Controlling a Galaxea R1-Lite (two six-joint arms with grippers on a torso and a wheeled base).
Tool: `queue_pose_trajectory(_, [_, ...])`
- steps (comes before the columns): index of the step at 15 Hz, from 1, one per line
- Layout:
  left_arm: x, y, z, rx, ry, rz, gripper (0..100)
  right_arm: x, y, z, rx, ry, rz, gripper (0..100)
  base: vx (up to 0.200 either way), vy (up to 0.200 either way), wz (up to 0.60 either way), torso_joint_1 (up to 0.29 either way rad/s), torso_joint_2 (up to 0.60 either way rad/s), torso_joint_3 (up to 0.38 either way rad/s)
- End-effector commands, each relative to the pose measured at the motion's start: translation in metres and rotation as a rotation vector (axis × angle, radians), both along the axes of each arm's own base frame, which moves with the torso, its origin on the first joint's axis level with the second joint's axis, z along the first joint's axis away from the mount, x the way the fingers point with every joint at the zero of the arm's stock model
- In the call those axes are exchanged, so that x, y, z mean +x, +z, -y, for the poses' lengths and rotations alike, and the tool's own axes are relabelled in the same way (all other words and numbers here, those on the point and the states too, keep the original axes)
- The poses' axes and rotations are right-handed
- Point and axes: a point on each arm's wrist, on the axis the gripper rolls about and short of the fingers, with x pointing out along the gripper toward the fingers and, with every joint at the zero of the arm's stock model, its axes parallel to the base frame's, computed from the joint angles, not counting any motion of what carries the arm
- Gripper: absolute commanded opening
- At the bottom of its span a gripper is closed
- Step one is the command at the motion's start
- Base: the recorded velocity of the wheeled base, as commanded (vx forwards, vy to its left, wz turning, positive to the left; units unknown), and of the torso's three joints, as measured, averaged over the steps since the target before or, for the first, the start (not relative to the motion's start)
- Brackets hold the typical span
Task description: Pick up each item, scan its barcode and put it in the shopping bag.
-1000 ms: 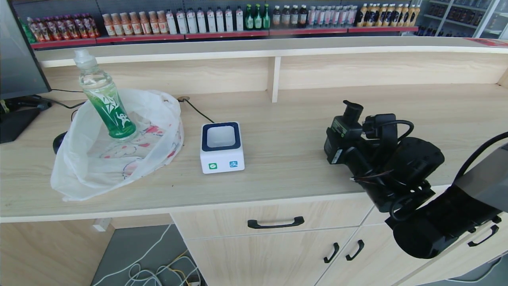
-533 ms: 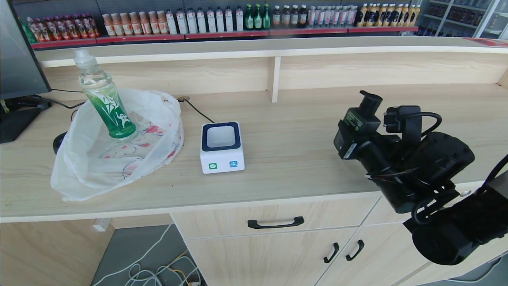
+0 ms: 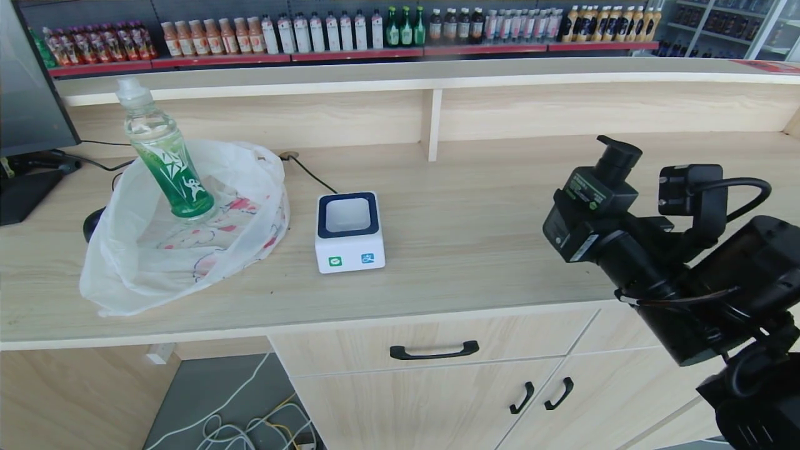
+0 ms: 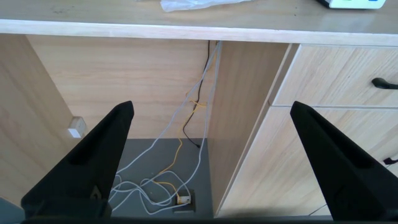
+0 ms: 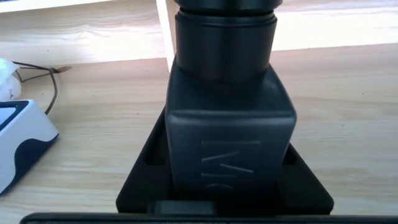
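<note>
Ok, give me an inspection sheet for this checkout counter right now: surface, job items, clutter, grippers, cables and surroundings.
Surface: wooden counter, no spills seen.
Job's things: green bottle upright in the shopping bag; scanner beside the bag; dark bottle in the right gripper.
Clutter: small black object partly hidden by the bag; monitor at the counter's left end.
Grippers: right gripper shut on the dark bottle, above the counter; left gripper open, below the counter's edge.
Cables: scanner cable runs back to a hole in the counter; loose cables on the floor.
Surroundings: shelves of drinks behind; drawers below.
</note>
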Motion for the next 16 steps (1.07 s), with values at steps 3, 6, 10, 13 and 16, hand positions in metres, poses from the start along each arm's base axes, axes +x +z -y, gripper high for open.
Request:
queue_pose_trajectory(3, [0.000, 0.000, 0.000, 0.000, 0.000, 0.000, 100, -0.042, 0.005, 0.005, -0.004, 0.058, 0.003, 0, 0.000, 0.000, 0.00, 0.000, 0.00, 0.000])
queue_pose_trajectory(6, [0.000, 0.000, 0.000, 0.000, 0.000, 0.000, 100, -0.060, 0.004, 0.015, -0.006, 0.060, -0.001, 0, 0.000, 0.000, 0.00, 0.000, 0.00, 0.000])
queue_pose_trajectory(10, [0.000, 0.000, 0.000, 0.000, 0.000, 0.000, 100, -0.086, -0.004, 0.009, -0.023, 0.155, -0.029, 0, 0.000, 0.000, 0.00, 0.000, 0.00, 0.000])
queue_pose_trajectory(13, [0.000, 0.000, 0.000, 0.000, 0.000, 0.000, 100, -0.108, -0.008, -0.005, -0.027, 0.284, -0.042, 0, 0.000, 0.000, 0.00, 0.000, 0.00, 0.000])
queue_pose_trajectory(16, [0.000, 0.000, 0.000, 0.000, 0.000, 0.000, 100, -0.108, -0.006, -0.008, -0.002, 0.356, -0.039, 0, 0.000, 0.000, 0.00, 0.000, 0.00, 0.000])
